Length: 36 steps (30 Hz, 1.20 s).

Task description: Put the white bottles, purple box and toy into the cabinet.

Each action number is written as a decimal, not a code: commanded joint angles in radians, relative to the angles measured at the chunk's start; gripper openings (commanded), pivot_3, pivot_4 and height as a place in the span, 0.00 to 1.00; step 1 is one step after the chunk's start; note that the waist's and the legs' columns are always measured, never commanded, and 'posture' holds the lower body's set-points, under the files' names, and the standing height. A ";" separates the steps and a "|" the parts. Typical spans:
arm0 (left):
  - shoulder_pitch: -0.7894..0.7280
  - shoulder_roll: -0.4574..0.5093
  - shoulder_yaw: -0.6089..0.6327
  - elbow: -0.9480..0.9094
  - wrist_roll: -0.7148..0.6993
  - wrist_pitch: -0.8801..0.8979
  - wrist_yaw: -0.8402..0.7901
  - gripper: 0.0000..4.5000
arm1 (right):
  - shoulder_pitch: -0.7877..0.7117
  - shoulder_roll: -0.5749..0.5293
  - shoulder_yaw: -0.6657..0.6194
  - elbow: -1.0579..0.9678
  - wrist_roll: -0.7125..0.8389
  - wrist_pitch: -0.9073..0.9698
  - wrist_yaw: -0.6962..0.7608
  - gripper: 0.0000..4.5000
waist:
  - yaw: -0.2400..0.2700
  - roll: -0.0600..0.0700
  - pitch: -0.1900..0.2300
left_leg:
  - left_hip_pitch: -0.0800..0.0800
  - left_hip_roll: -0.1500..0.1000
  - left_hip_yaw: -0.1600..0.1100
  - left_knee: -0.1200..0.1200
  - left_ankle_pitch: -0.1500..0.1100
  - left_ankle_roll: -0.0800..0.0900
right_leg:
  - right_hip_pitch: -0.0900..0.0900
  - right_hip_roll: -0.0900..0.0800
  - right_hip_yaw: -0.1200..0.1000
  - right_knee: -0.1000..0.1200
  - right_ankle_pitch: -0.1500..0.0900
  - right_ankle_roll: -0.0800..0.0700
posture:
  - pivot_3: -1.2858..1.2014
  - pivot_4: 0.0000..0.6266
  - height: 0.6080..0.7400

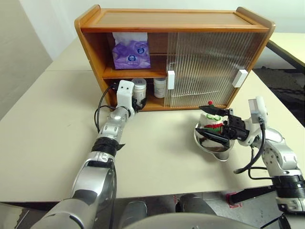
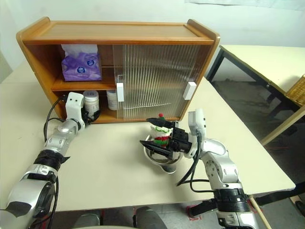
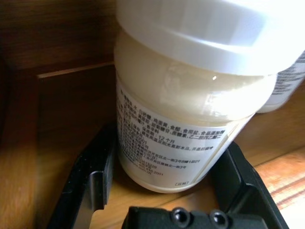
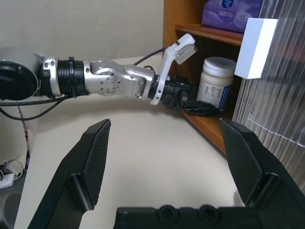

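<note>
Now, left gripper: fingers flank a white bottle on the cabinet lower shelf; grip unclear
Second bottle: close beside; a careless withdrawal could topple either
Purple box: upper shelf
Right gripper: spread wide, empty, beside toy in bowl; could tip the bowl

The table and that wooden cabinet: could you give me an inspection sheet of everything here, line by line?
Surface: pale table, mostly bare.
Job's things: purple box on the upper shelf of the cabinet; two white bottles on the lower shelf; toy sitting in a metal bowl.
Clutter: nothing seen besides the bowl.
Grippers: left gripper, fingers either side of a white bottle inside the cabinet; right gripper, fingers open, beside the toy.
Cables: black cables looping along both wrists.
Surroundings: second table to the right, wicker item at the edge.
</note>
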 commanded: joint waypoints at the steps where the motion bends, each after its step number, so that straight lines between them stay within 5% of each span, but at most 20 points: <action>1: -0.047 -0.007 0.014 0.074 0.006 -0.040 0.033 0.70 | 0.007 -0.006 -0.005 -0.012 -0.002 0.001 -0.004 1.00 | -0.001 0.000 0.000 | 0.000 0.000 0.000 0.000 0.000 0.000 | 0.000 0.000 0.000 0.000 0.000 0.000 | 0.47 0.00 1.00; 20: -0.145 -0.026 0.032 0.308 0.004 -0.135 0.091 0.70 | 0.024 -0.019 -0.013 -0.026 0.003 0.002 -0.006 1.00 | -0.011 -0.001 0.001 | 0.010 -0.002 0.000 0.000 0.000 0.008 | 0.010 0.000 0.000 0.000 -0.004 0.001 | 0.46 0.00 1.00; 21: -0.145 -0.028 0.032 0.309 0.004 -0.137 0.090 0.86 | 0.024 -0.019 -0.013 -0.026 0.003 0.001 -0.007 1.00 | -0.012 -0.001 0.001 | 0.010 -0.002 0.000 0.000 0.000 0.008 | 0.011 0.000 0.000 0.000 -0.004 0.001 | 0.46 0.00 1.00; 23: -0.140 -0.031 0.032 0.304 0.003 -0.141 0.089 1.00 | 0.023 -0.018 -0.010 -0.025 0.000 -0.003 -0.008 1.00 | -0.013 -0.001 0.001 | 0.010 -0.002 0.000 0.000 0.000 0.008 | 0.011 0.000 0.000 0.000 -0.004 0.001 | 0.46 0.00 1.00; 32: -0.053 -0.032 0.024 0.187 0.001 -0.134 0.065 1.00 | 0.006 -0.013 -0.005 -0.010 -0.005 -0.008 -0.005 1.00 | -0.013 -0.001 0.001 | 0.009 -0.003 0.000 0.000 0.000 0.008 | 0.010 0.000 0.000 -0.001 -0.005 0.001 | 0.46 0.00 1.00; 36: 0.058 -0.015 0.007 -0.011 0.004 -0.068 0.031 1.00 | -0.003 -0.017 -0.011 0.001 -0.003 -0.009 -0.001 1.00 | -0.014 -0.001 0.001 | 0.009 -0.004 0.000 -0.002 0.000 0.008 | 0.010 0.000 0.000 -0.001 -0.006 0.000 | 0.47 0.00 1.00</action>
